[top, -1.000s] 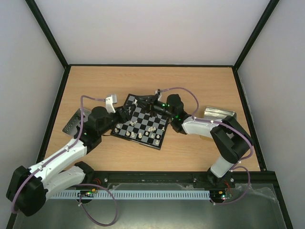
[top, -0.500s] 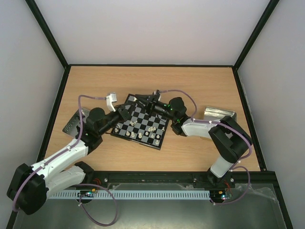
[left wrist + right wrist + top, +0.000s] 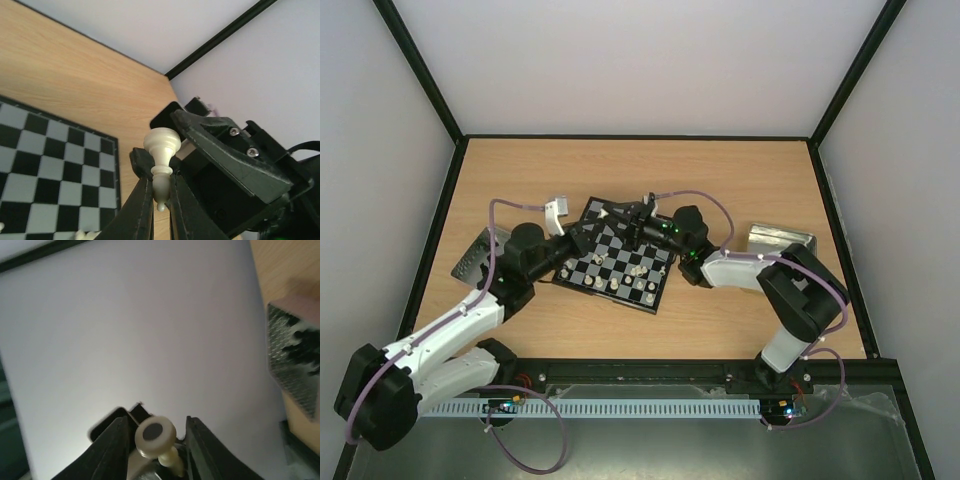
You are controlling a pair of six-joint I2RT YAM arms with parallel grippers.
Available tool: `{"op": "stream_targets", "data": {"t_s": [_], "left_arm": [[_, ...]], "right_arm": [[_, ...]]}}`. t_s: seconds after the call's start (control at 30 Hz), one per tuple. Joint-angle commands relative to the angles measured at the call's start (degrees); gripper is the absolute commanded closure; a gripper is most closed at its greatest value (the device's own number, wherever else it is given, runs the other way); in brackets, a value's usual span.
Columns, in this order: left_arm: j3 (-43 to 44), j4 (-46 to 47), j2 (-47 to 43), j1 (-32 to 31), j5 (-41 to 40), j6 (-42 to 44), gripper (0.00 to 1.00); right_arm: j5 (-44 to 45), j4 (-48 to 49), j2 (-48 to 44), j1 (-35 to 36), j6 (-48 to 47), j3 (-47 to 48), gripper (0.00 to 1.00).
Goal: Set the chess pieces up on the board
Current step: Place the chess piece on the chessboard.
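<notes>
Left pincer (image 3: 161, 182) clamps a cream piece (image 3: 161, 145) by its stem, wide end past the fingertips; the board (image 3: 45, 165) lies lower left. Right pincer (image 3: 156, 422) flanks the same piece, jaws slightly apart. From above, the pincers hide it.

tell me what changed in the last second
The left claw stayed over the far corner of the board, at the right claw, and shut on the cream chess piece between them. The right claw's jaws have loosened around it. The board and the other pieces stayed put.
</notes>
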Motion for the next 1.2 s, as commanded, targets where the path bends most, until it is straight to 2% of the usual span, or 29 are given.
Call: {"op": "stream_targets", "data": {"t_s": [0.0, 0.07, 0.2, 0.33, 0.4, 0.57, 0.73, 0.8, 1.17], "left_arm": [[5.4, -14.8, -1.1, 0.3, -1.6, 5.0, 0.98], [8.5, -23.2, -0.7, 0.3, -1.8, 8.0, 0.98], [13.8, -39.4, 1.2, 0.6, -2.4, 13.4, 0.98], [21.1, -54.3, 5.9, 0.9, -3.8, 18.0, 0.98], [24.5, -58.7, 9.0, 1.2, -4.0, 19.9, 0.98], [33.3, -66.8, 20.3, 1.3, -2.7, 25.2, 0.98], [42.1, -72.6, 30.7, 1.3, -6.3, 28.3, 0.98], [45.2, -74.1, 33.9, 0.7, -5.3, 29.0, 0.98], [52.4, -82.5, 41.8, -12.0, -5.0, 31.4, 0.98]], "right_arm": [[1.5, -9.1, -3.3, -0.4, -11.8, -0.4, 0.63], [3.3, -14.6, -5.1, -1.2, -16.7, -0.8, 0.51], [7.4, -25.6, -9.6, -2.7, -27.2, -0.2, 0.38], [16.0, -40.2, -13.6, -3.0, -39.9, 1.6, 0.33], [20.2, -44.5, -15.5, -3.0, -43.7, 1.8, 0.33], [28.2, -52.5, -18.6, -3.0, -50.2, 1.8, 0.33], [33.9, -55.2, -21.9, -3.0, -52.7, 0.3, 0.32], [35.4, -56.3, -22.5, -3.0, -53.4, 0.0, 0.32], [43.3, -60.1, -25.9, -3.3, -55.3, -1.8, 0.32]]}}
